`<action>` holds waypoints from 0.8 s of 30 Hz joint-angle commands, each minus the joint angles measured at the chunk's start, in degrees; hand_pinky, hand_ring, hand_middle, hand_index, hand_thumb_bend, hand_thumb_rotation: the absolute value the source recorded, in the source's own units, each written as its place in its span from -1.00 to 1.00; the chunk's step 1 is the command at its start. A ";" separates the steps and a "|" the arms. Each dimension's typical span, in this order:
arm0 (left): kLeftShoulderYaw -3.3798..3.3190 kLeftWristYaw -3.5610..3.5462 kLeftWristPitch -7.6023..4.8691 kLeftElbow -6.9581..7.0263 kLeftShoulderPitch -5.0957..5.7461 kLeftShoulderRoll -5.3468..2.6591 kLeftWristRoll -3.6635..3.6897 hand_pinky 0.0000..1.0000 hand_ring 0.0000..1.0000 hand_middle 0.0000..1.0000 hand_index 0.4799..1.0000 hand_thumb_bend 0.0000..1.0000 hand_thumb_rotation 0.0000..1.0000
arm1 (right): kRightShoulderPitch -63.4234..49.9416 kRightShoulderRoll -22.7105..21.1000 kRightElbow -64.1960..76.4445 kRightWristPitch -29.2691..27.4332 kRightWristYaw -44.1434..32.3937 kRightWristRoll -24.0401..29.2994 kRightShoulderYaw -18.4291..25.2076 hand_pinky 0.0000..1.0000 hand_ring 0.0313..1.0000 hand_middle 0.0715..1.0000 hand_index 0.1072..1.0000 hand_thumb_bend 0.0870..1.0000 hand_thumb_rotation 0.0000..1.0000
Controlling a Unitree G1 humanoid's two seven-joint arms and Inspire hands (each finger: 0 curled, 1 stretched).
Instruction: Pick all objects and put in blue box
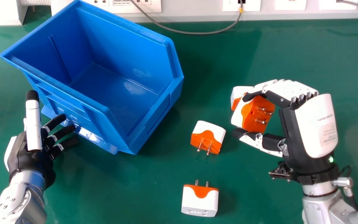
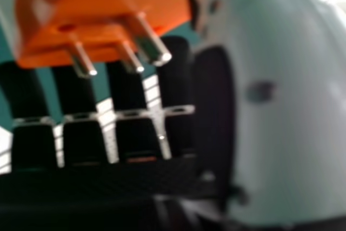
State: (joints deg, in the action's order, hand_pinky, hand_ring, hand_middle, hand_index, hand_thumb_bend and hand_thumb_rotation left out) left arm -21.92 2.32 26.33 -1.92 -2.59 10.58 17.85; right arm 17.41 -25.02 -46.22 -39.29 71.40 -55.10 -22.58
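Note:
Right of centre in the head view, my right hand (image 1: 309,124) has its fingers and thumb curled round an orange and white plug adapter (image 1: 255,114), pins facing the palm. In the right hand view the same adapter (image 2: 97,14) sits between my right hand's fingers (image 2: 127,101) and thumb. Another adapter (image 1: 237,93) is partly hidden behind the held one. Two more adapters lie on the table, one (image 1: 208,137) near the middle and one (image 1: 200,200) nearer the front. The blue box (image 1: 120,84) stands at the left, with my left hand (image 1: 31,155) open beside its near wall.
The green table (image 1: 129,193) runs back to a white wall panel with sockets (image 1: 241,5). A grey cable (image 1: 194,32) loops down from it behind the box's right back corner.

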 commanded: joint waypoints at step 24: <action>2.65 1.83 -1.13 -6.49 -4.29 -3.63 -1.88 0.32 0.49 0.66 0.62 0.73 0.87 | 23.90 16.14 -2.92 4.09 1.11 -1.83 -8.52 -0.24 -0.09 0.00 -0.20 -0.09 -1.00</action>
State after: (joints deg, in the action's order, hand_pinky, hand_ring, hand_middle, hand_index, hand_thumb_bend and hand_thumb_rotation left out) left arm -20.48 4.37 23.20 -7.12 -7.80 7.77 16.25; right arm 38.08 -9.66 -48.71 -35.04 72.11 -56.92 -30.72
